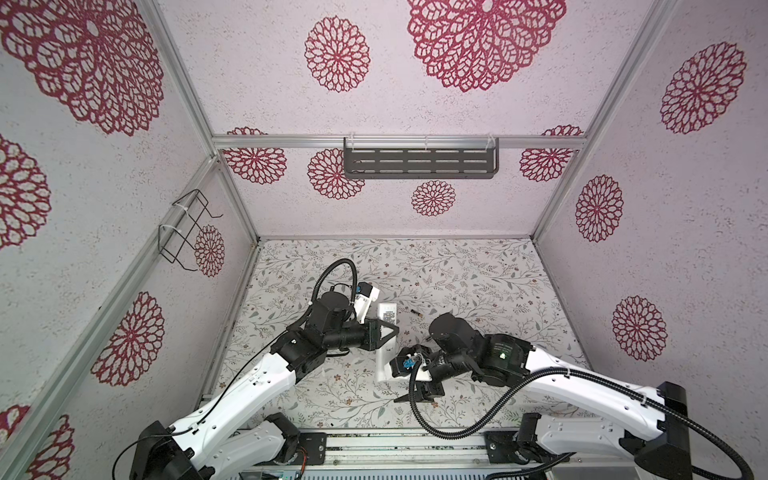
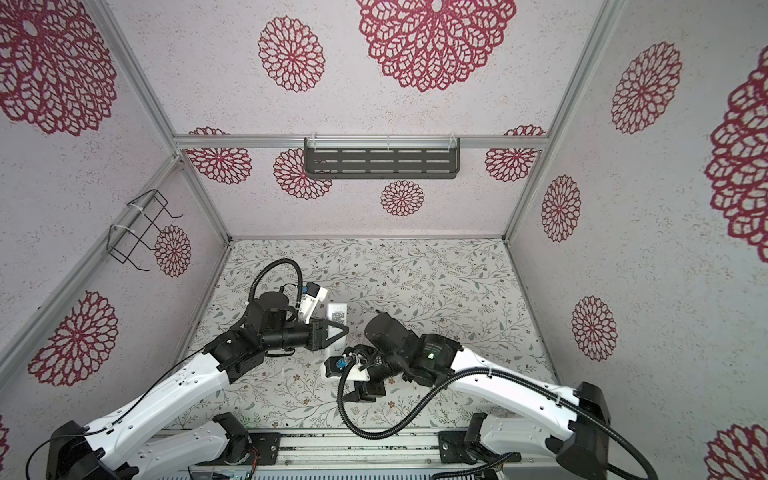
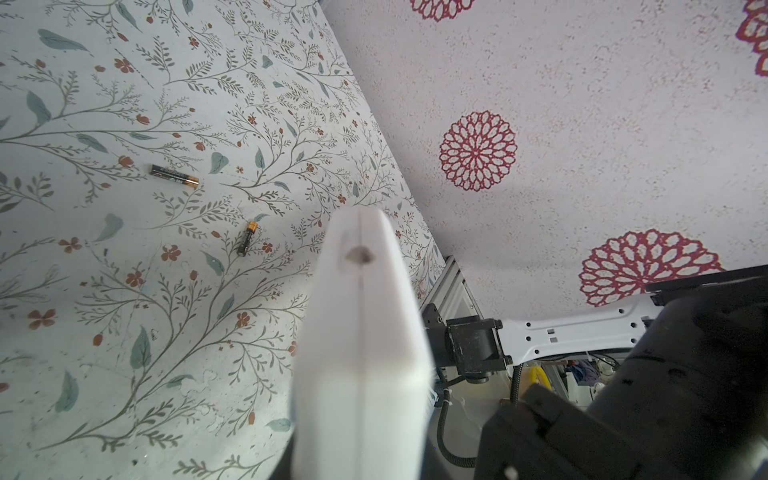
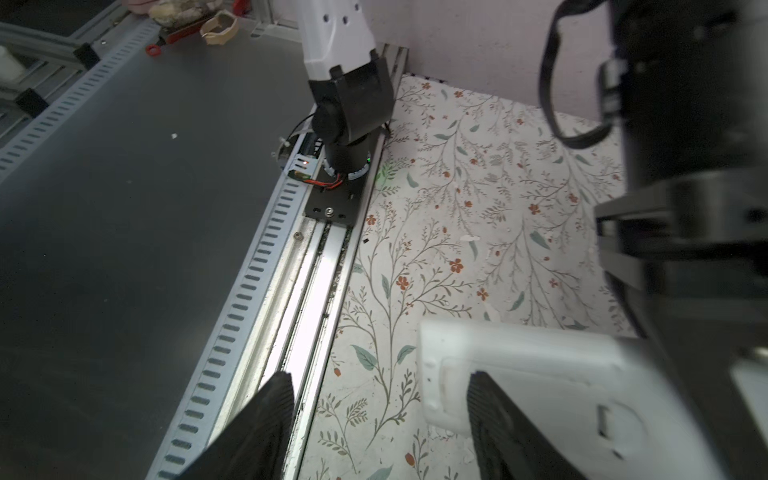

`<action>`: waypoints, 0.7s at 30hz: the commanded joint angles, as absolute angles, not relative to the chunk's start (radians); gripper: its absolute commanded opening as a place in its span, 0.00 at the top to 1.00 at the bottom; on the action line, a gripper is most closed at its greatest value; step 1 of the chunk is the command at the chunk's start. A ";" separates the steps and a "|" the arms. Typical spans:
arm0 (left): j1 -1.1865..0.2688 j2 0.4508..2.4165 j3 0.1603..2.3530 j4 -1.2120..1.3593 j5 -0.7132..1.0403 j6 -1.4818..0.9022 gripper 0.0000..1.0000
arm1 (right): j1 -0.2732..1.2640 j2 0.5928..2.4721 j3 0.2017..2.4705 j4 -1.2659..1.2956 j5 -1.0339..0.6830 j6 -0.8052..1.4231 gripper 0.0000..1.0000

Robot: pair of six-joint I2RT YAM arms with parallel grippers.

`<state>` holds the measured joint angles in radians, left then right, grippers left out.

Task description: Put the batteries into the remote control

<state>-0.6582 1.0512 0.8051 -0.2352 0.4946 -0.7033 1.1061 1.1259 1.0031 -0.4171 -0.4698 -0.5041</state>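
Your left gripper (image 1: 387,331) is clamped on the long slim white plastic remote control (image 1: 384,362). It grips the bar about mid-length and holds it over the floral-patterned table (image 1: 478,274), between the two arms in both top views.

A dark printed label (image 1: 389,318) sits on the remote's upturned face toward its far end, but it is too small to read.

Your right gripper (image 4: 378,376) is spread wide with nothing held between its ribbed black fingers (image 4: 257,428). The remote's near end lies just beside one finger, and you cannot tell whether they touch. In the right wrist view that end shows a moulded rectangular outline with a small slot (image 4: 602,419); whatever is behind it is hidden.

The batteries (image 3: 174,176), two small dark cylinders with gold ends, lie loose on the table, apart from each other and from the remote. Their print is unreadable.

A dark slotted metal shelf (image 1: 419,164) hangs on the back wall and a black wire basket (image 1: 183,232) on the left wall.
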 commanded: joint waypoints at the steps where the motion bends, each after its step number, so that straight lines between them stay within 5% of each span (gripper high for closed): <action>1: -0.657 1.031 0.818 -0.181 0.483 -0.708 0.99 | 1.100 1.065 0.961 -0.275 -0.347 -0.453 0.26; 10: -0.657 0.993 0.785 -0.166 0.466 -0.704 0.99 | 1.093 1.107 0.961 -0.255 -0.278 -0.498 0.12; 21: -0.651 1.023 0.790 -0.184 0.450 -0.698 0.99 | 1.082 1.103 0.899 -0.192 -0.259 -0.484 0.10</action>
